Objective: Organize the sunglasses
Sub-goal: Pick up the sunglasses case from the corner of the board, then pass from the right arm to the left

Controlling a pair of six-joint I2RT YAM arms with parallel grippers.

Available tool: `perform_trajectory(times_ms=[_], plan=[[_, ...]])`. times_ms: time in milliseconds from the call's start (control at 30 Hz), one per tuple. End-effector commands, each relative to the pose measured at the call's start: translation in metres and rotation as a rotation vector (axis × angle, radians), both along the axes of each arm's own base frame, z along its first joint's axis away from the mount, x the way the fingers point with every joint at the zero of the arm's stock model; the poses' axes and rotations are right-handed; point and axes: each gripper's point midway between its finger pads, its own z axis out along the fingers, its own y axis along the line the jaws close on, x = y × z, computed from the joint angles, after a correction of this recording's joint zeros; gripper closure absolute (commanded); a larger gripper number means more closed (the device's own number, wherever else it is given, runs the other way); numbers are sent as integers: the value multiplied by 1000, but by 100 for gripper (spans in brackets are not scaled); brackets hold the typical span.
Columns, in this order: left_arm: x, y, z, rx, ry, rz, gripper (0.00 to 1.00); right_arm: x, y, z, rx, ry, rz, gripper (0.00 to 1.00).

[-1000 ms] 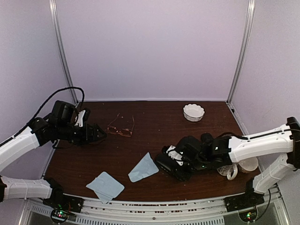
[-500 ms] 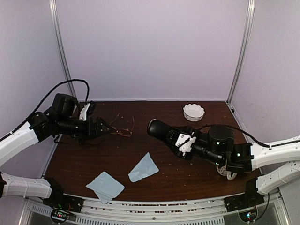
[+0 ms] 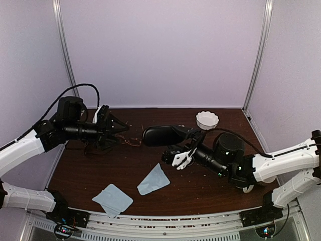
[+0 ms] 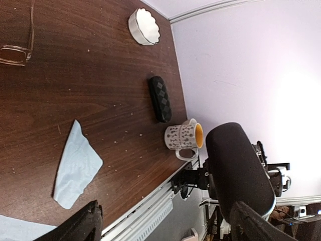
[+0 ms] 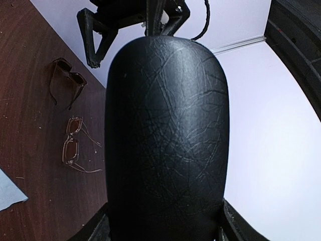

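Note:
The copper wire-frame sunglasses (image 3: 133,142) (image 5: 72,150) lie open on the brown table, and one lens shows in the left wrist view (image 4: 15,52). The dark-frame sunglasses (image 5: 67,83) lie just beyond them, under the left arm in the top view. My left gripper (image 3: 118,125) (image 4: 170,223) hovers open above the glasses and holds nothing. My right gripper (image 3: 188,145) (image 5: 165,228) is shut on a black glasses case (image 3: 161,135) (image 5: 165,125). It holds the case in the air, its far end pointing at the left gripper (image 5: 133,20) a short gap away.
A white fluted bowl (image 3: 207,120) stands at the back right. Two light-blue cloths (image 3: 154,179) (image 3: 113,199) lie near the front edge. A patterned mug (image 4: 183,136) and a second black case with a diamond pattern (image 4: 159,98) sit at the right.
My right arm lifted the black case off the table at front right and swung it up and left toward the left gripper. My left gripper rose and shifted right.

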Motion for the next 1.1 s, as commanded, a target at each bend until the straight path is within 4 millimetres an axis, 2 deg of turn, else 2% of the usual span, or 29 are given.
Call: perform_trajectory(times_ms=[0,167,433,833,1067], plan=[[2,-17,31,-168,21,-15,9,-1,9,31,40,-80,6,59],[2,-26,39,-240,84,-13,8,0,21,27,-4,-95,18,59],[0,-32,33,-295,179,23,6,9,39,30,-19,-115,4,60],[-7,-32,34,-329,199,18,6,17,68,32,-39,-143,8,60],[-8,-31,35,-334,203,21,9,24,78,32,-50,-154,-21,60]])
